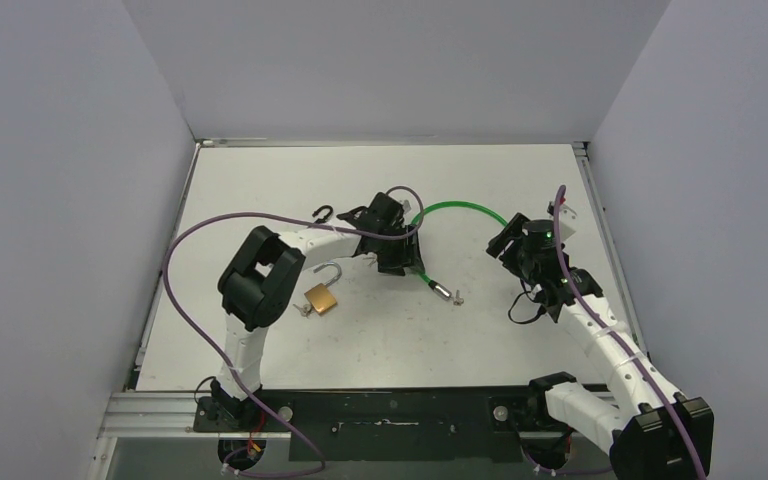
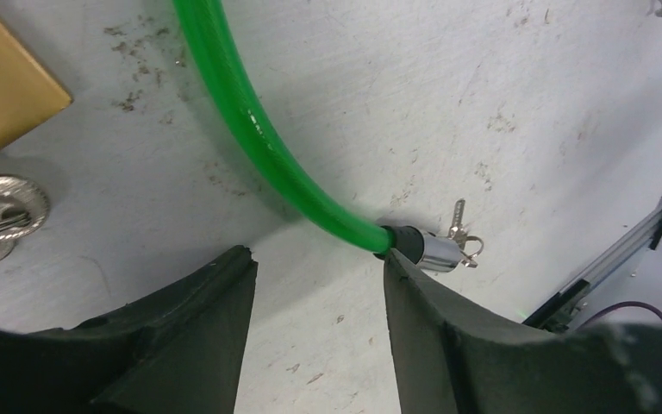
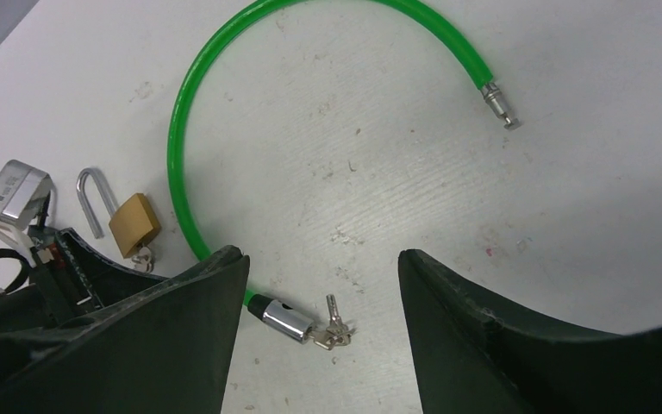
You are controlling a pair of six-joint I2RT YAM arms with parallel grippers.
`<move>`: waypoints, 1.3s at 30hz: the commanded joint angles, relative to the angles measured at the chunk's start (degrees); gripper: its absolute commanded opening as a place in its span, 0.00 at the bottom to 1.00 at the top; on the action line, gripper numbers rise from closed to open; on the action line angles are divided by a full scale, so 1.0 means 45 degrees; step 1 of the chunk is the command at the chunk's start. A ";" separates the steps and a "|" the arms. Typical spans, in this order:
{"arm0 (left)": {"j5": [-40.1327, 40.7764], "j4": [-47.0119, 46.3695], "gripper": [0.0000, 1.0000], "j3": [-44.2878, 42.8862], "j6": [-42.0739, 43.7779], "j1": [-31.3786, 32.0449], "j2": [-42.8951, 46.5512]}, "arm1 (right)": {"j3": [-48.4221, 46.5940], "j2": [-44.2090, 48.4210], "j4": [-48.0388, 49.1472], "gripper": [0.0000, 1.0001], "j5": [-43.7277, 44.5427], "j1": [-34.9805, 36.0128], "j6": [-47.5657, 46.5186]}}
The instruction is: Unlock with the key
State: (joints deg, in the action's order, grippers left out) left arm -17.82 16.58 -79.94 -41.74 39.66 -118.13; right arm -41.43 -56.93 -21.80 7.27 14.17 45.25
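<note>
Grey walls close round a scuffed white worktop [image 1: 380, 350], and as far as I can see the unlocking is already done. The green cable [image 3: 181, 112] curves in a wide arc from the middle towards the far edge. Its bare metal pin [image 3: 500, 103] lies loose, well apart from the chrome lock barrel [image 3: 286, 319] on the other end. A small bunch of keys [image 3: 334, 332] sits at the mouth of that barrel, touching it, though I cannot tell whether a key is in the slot.

Nearer the left edge lie two brass padlocks [image 3: 134, 224] with their shackles [image 3: 90, 194] swung out to one side; they have keys [image 2: 0, 216] of their own at their bases.

The left claw [image 2: 315, 259] hangs low over the middle of the worktop with its fingers parted; the cable runs just past their tips and the barrel lies close by one of them, but nothing is pinched between them. The right claw [image 3: 321, 259] hovers towards the right edge, spread wide and holding nothing, with the barrel and keys on the worktop below the gap.

By my reckoning little is left: all three locks look open, so at most the arms need to draw clear.
</note>
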 commanded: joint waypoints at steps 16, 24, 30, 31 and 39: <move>0.7063 0.1177 0.88 0.3006 0.3502 -0.0091 0.9484 | -0.2817 0.2074 -0.2569 0.99 0.3608 -0.0162 -0.2095; 1.0731 0.2692 0.96 0.4847 0.3070 -0.0174 1.4996 | -0.3322 0.3170 -0.4029 1.00 0.5281 -0.0142 -0.0653; 1.2415 0.5409 0.97 0.4728 0.2471 -0.0185 1.7751 | -0.3392 0.3587 -0.4714 1.00 0.5461 -0.0140 0.0048; 1.2623 0.5765 0.97 0.4614 0.2411 -0.0183 1.8008 | -0.3440 0.3571 -0.4809 1.00 0.5458 -0.0130 0.0042; 1.3904 0.7352 0.97 0.3767 0.2570 -0.0212 1.8854 | -0.3824 0.3509 -0.4912 1.00 0.5690 -0.0132 -0.0100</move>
State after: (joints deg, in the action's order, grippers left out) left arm 39.75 45.12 -59.96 -30.65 39.00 -33.34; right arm -56.12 -41.04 -44.16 30.76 13.85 44.69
